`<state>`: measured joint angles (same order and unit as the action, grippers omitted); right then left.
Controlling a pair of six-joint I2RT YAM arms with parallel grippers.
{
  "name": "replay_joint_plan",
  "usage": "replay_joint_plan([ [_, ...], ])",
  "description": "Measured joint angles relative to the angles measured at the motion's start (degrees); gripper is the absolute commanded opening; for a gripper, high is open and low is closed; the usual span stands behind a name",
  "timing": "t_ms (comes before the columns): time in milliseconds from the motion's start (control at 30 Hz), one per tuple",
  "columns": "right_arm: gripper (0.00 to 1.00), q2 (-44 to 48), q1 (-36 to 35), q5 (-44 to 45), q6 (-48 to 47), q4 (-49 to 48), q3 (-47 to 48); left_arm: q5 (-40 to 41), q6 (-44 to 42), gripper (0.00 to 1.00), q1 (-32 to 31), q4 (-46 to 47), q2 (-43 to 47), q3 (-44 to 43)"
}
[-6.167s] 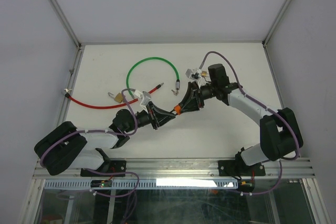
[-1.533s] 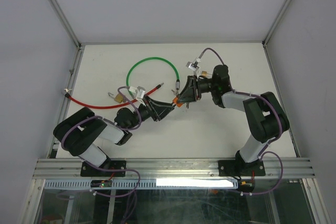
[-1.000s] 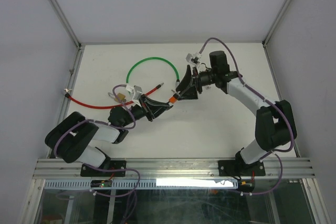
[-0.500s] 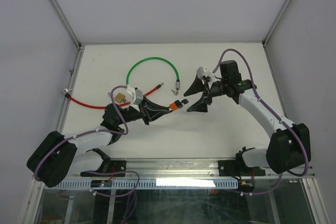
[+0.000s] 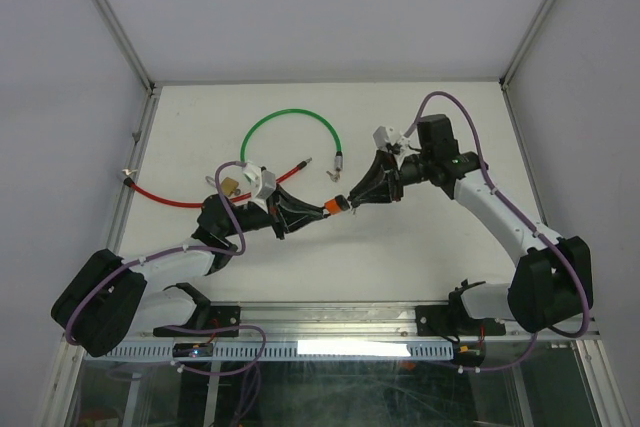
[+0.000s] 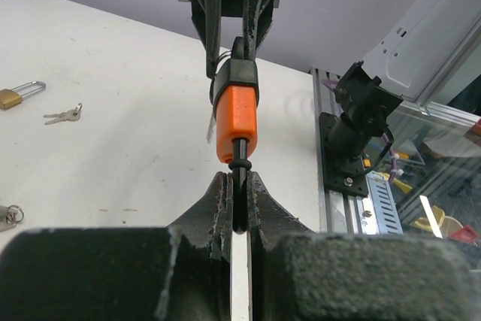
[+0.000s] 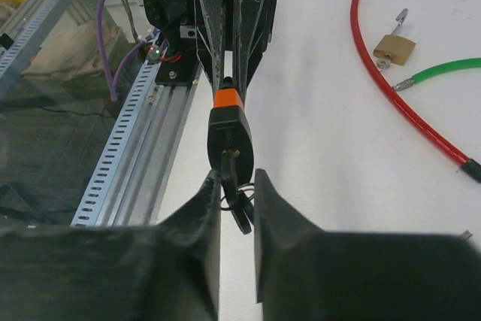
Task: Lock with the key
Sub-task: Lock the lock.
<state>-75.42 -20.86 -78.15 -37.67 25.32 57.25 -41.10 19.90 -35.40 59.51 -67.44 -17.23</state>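
Mid-air over desk [image 5: 420,247] centre | left claw [image 5: 320,210] pinched narrow on orange lock [image 6: 237,122] stem, lock held off desk | key [image 7: 239,217] seated in lock's black end | right claw [image 5: 352,199] narrowed onto key | step: key grasped | next: twist key, left bracing

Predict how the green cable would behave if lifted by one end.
Probably floppy: the green cable lies in a loose curve, so it should droop. Likely light, being thin. Pushed, it would probably bend rather than slide whole.

bright, even light; blurred foreground
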Motion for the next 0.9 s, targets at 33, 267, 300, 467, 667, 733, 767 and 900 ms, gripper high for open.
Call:
replay_joint_plan([
  [33, 0.0, -0.04, -0.02, 0.04, 0.5, -0.22, 0.07, 0.0, 0.0, 0.0, 0.0, -0.04, 0.0, 0.0],
  [267, 0.36, -2.49, -0.09, 2.75, 9.29, -1.66, 2.64, 2.6, -1.44, 0.0, 0.0, -2.47, 0.63, -0.11],
  [300, 0.47, -3.28, -0.13, 2.91, 9.94, -1.2, 3.45, 3.32, -1.81, 0.0, 0.0, -3.15, 1.05, -0.11],
  [467, 0.99, -4.48, -0.13, 3.32, 8.37, 0.63, 5.05, 3.43, -2.99, 0.0, 0.0, -5.7, 2.6, -0.11],
  [667, 0.98, 1.2, -0.2, 0.26, 5.42, -2.78, -0.46, 0.74, -2.67, 0.0, 0.0, -5.99, 2.54, -0.11],
  [733, 0.93, 2.69, -0.7, -0.79, 5.01, -4.17, -2.56, -0.48, -2.23, 0.0, 0.0, -5.49, 1.95, -0.15],
  [767, 0.9, 2.69, -1.29, -0.68, 5.01, -4.66, -2.82, -1.18, -1.88, 0.0, 0.0, -5.35, 1.44, -0.26],
  [900, 0.77, 0.85, -4.26, 0.48, 5.4, -6.62, -2.82, -2.8, 0.09, 0.0, 0.0, -3.72, -0.9, -0.44],
])
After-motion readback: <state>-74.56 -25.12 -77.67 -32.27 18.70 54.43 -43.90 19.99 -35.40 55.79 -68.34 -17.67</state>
